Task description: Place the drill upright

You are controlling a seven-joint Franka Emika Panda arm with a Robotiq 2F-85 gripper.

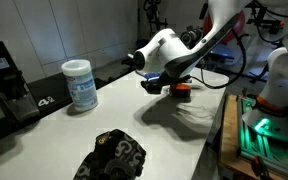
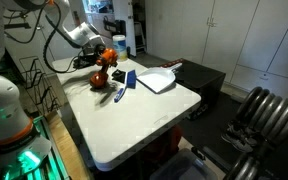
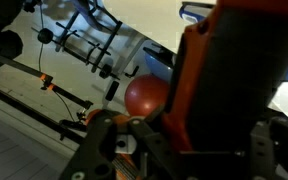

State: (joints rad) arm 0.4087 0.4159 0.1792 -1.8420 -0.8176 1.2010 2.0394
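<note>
Orange drill (image 1: 180, 90) held in the gripper (image 1: 169, 84), low over the white table (image 1: 189, 140), near the table edge closest to the arm's base.

Mostly black casing with orange-red edges fills the wrist view between the two black fingers (image 3: 109, 150), which sit on either side of the drill body with no visible gap, so the gripper appears clamped on it. In both exterior views the drill is at or just above the table surface, and in one of them it looks roughly upright. Also on the table are a white canister with a blue label (image 1: 79, 84), well apart from the drill, and a black lumpy object (image 1: 114, 155) near the table's front edge. In an exterior view a white dustpan (image 2: 156, 80) lies on the table beside the drill.
</note>
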